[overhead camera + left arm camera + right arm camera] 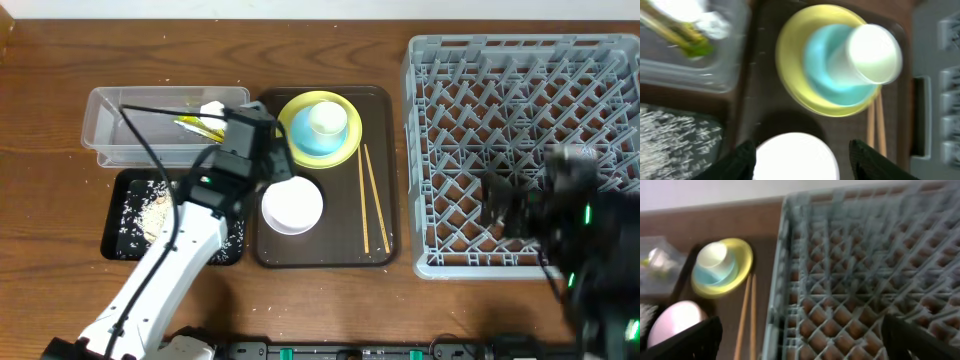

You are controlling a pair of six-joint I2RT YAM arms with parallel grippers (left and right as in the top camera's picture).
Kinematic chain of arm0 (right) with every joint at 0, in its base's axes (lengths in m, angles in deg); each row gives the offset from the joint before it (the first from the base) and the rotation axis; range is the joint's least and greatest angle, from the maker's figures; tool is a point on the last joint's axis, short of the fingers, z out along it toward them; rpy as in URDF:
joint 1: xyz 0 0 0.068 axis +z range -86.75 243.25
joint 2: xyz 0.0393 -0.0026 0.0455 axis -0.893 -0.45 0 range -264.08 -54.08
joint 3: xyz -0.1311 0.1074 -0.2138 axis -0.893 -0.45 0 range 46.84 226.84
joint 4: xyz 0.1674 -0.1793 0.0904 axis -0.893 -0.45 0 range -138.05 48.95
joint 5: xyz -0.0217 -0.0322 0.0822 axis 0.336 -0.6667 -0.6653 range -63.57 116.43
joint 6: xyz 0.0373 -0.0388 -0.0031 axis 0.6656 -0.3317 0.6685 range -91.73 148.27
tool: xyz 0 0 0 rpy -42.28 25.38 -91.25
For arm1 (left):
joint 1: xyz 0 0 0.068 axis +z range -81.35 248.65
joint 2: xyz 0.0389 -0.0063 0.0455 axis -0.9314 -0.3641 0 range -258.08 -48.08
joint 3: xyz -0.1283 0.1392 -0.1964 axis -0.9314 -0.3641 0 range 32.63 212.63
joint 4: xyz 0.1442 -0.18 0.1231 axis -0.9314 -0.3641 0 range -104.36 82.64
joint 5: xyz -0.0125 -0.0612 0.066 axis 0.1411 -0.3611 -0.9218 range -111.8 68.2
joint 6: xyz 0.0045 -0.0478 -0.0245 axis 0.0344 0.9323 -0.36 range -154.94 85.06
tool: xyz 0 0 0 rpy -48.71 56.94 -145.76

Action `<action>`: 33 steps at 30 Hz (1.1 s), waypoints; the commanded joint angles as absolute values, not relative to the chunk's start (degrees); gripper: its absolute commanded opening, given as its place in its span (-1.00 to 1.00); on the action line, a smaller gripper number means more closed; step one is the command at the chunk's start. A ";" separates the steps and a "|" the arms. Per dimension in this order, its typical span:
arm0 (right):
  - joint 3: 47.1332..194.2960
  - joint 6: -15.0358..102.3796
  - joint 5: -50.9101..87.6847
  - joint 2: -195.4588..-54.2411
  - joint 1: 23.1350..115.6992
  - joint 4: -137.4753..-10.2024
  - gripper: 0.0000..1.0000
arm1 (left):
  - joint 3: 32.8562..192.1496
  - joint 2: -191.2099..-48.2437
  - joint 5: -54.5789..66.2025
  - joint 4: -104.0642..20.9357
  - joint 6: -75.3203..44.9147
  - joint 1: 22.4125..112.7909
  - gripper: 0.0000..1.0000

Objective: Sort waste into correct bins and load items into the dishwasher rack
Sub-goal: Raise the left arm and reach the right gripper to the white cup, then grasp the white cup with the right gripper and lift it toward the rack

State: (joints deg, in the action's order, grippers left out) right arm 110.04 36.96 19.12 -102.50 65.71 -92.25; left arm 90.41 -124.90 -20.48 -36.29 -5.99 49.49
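My left gripper (268, 165) hangs open over the far edge of the white bowl (292, 205), its fingers either side of the bowl (797, 160) and holding nothing. Beyond it, on the yellow plate (345, 145), the light blue bowl (305, 140) carries the small white cup (327, 118). The chopsticks (370, 200) lie to the right. The tissue (212, 108) and yellow-green wrapper (197, 126) are in the clear tub (110, 110). Rice crumbs (150, 210) lie in the black tray (112, 240). My right gripper (510, 210) is open and empty over the dishwasher rack (520, 90).
The plate, bowls and chopsticks all sit on a dark brown serving tray (380, 100) between the two bins and the rack. The wooden table (60, 200) left of the black tray is clear.
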 commanded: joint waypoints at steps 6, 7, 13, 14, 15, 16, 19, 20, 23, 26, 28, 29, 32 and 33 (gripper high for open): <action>124.77 37.55 -11.04 -125.30 66.67 -95.40 0.75 | 91.10 -123.41 -21.03 -46.49 -6.84 59.31 0.26; 124.77 38.64 -12.77 -127.48 66.94 -93.94 0.48 | 91.10 -122.99 -21.03 -47.87 -6.84 60.79 0.26; 124.77 40.48 -0.81 -136.18 76.71 -86.61 -0.97 | 91.10 -120.00 -21.01 -51.45 -9.44 67.09 0.26; 124.77 40.46 2.42 -137.65 79.61 -85.13 -0.97 | 91.10 -119.48 -21.01 -51.50 -9.42 67.81 0.26; 124.77 40.46 5.70 -139.05 82.48 -83.73 -0.95 | 91.10 -119.10 -21.01 -51.63 -9.42 68.31 0.26; 124.77 40.33 9.04 -140.44 85.21 -82.29 -0.93 | 91.10 -118.82 -21.01 -51.94 -9.42 68.64 0.27; 124.77 37.79 18.97 -144.42 91.53 -78.40 -0.89 | 91.08 -118.84 -21.03 -53.09 -9.44 68.86 0.44; 124.77 36.63 21.79 -145.71 93.27 -77.17 -0.85 | 91.08 -118.97 -21.03 -53.95 -9.42 68.86 0.54; 124.77 32.31 25.57 -149.14 97.21 -73.00 -0.70 | 91.04 -119.26 -21.01 -55.13 -9.42 68.86 0.65; 124.77 26.71 25.61 -152.34 100.07 -67.16 -0.59 | 91.04 -119.26 -21.01 -55.13 -9.42 68.86 0.69; 124.77 24.48 26.99 -154.52 101.54 -62.64 -0.41 | 91.04 -119.26 -20.96 -55.06 -8.81 68.86 0.72; 124.77 24.53 28.32 -155.70 102.04 -60.23 -0.34 | 91.04 -119.26 -20.96 -55.06 -8.20 68.84 0.73; 124.77 24.53 29.44 -158.48 102.39 -54.68 -0.27 | 91.04 -119.26 -21.01 -55.10 -8.22 68.86 0.75; 124.77 24.53 29.44 -159.09 102.39 -53.61 -0.26 | 91.04 -119.26 -20.98 -55.10 -8.22 68.86 0.76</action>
State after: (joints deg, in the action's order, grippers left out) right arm 123.85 27.02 26.31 -157.14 102.15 -55.75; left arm 90.47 -119.13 -20.53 -54.93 -8.61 68.62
